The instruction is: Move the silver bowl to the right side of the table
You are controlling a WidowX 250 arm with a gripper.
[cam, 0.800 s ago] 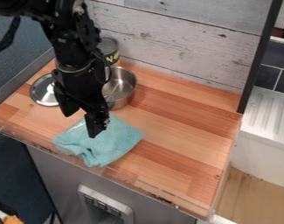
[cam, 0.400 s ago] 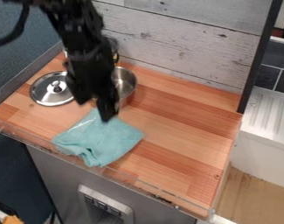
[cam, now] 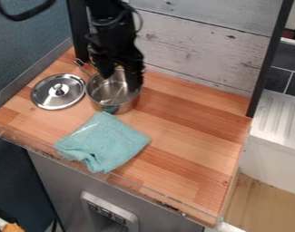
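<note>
Black gripper [cam: 120, 83], fingers spread apart, over the silver bowl [cam: 101, 92], contact unclear.

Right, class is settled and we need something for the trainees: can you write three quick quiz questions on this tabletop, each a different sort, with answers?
1. Fill in the blank: the crumpled cloth is ____ in colour.
2. True or false: the lid lies beside the silver bowl, not on it.
3. Multiple choice: the end effector is over
a) the cloth
b) the silver bowl
c) the lid

Key: 1. turquoise; 2. true; 3. b
</note>
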